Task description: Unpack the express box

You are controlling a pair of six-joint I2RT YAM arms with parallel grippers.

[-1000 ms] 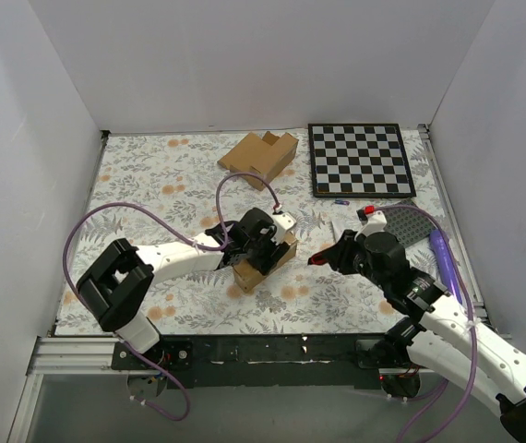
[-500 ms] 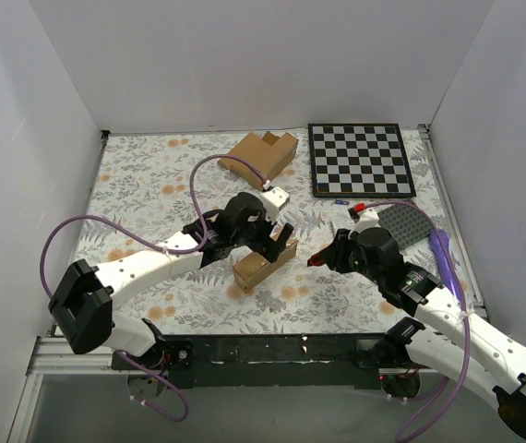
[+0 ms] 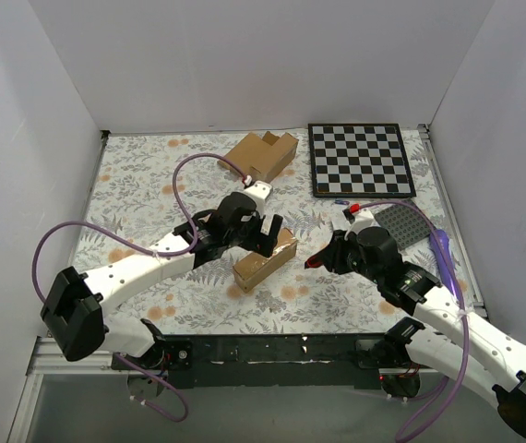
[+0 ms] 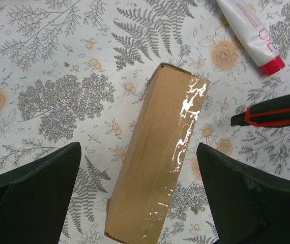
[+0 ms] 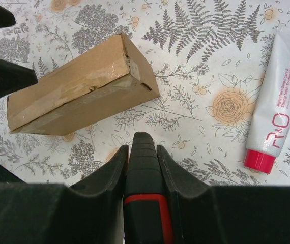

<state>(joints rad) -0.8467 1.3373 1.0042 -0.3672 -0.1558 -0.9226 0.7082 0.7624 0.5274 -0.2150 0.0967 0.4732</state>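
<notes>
At the lower left of the top view, the left arm [image 3: 134, 268] runs from its base up and rightward toward mid-frame, with its wrist bent down over the express box [image 3: 265, 262]. The left gripper [image 3: 265, 234] hangs above the box's upper end, its jaws spread wide and holding nothing. The box lies flat on the floral table [image 3: 143, 185], just left of the frame's centre, its long axis running from lower left to upper right. Right of it, the right arm [image 3: 448, 314] stretches in from the lower right corner. The right gripper [image 3: 326, 257] is pinched narrow around a black tool [image 5: 144, 168] banded in red. The tool's tip points toward the box's right side, near it but apart.

The left wrist view shows glossy tape [image 4: 185, 122] running the length of the box top. It also shows the 2 dark fingers [image 4: 33, 188] standing off to either side of the box without touching it. The right wrist view shows the box's short end face. It also shows a white toothpaste tube [image 5: 280, 117] with a red cap lying at the right of the frame, beside the tool.
</notes>
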